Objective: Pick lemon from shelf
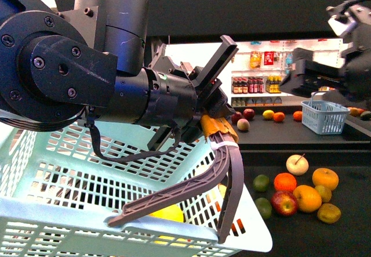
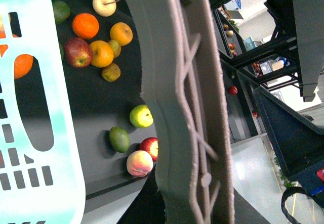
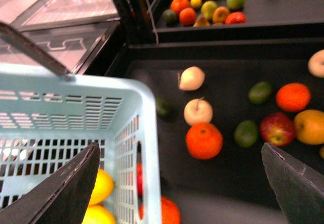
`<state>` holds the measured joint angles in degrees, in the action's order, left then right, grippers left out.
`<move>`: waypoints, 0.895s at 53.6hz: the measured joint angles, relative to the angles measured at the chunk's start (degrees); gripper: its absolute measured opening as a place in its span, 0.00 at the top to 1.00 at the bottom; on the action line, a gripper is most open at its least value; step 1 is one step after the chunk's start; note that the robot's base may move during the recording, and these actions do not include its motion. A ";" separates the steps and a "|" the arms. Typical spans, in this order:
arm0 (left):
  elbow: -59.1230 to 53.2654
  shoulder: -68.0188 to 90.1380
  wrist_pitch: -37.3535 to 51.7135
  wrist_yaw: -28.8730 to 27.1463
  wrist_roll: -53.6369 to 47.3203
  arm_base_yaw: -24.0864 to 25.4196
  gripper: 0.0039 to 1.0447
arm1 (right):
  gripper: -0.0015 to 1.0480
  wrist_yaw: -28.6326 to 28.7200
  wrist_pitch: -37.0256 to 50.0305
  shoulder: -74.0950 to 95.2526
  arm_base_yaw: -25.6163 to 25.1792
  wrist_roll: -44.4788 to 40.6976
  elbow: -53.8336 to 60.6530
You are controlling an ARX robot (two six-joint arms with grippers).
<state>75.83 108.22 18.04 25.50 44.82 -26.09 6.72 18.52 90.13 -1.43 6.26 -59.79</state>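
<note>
Left gripper (image 1: 217,128) is clamped on the basket handle (image 1: 235,181); right gripper (image 3: 179,145) hangs with fingers wide apart above the shelf (image 3: 223,87). What seems the lemon (image 3: 103,185) lies inside the basket (image 3: 76,107)

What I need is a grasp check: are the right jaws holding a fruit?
No, the right gripper is wide open, with nothing between its jaws.

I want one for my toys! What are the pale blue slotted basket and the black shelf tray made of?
Pale blue slotted basket: likely moulded plastic, smooth and slightly shiny, with neat slots. Black flat shelf tray: looks matte and hard, maybe painted metal.
</note>
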 joint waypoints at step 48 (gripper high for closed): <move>0.00 0.02 0.00 -0.02 0.04 -0.07 0.93 | 0.98 -6.67 8.41 -56.00 1.42 -6.21 52.96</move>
<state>75.83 108.25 18.04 25.47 44.86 -26.15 0.05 26.94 34.13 -0.01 0.05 -6.83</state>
